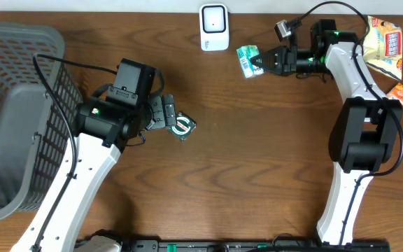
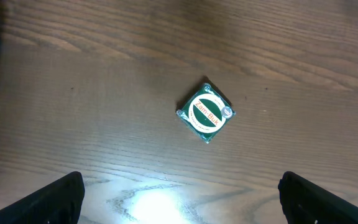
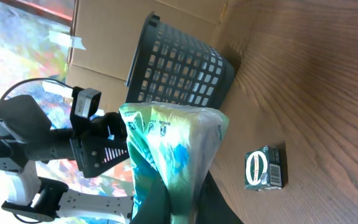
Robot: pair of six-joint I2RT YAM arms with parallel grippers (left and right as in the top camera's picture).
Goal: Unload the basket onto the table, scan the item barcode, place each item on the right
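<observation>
Open tabletop (image 1: 138, 35) between scanner (image 1: 214, 26) and basket (image 1: 19, 112)

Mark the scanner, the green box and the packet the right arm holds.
scanner (image 1: 214, 26): overhead, middle of its white face.
green box (image 2: 206, 113): left wrist, centre of its label.
packet (image 1: 245, 57): overhead, green wrapper beyond the jaws.

overhead faces down; wrists share green box (image 2: 205, 112).

Green-white crinkly packet (image 1: 248, 60) hanging pinched in right claw (image 1: 260, 62), just right of white scanner (image 1: 214, 26) standing at far table (image 1: 257, 175) edge. Small green square box (image 1: 183, 127) lying flat, label facing up.
</observation>
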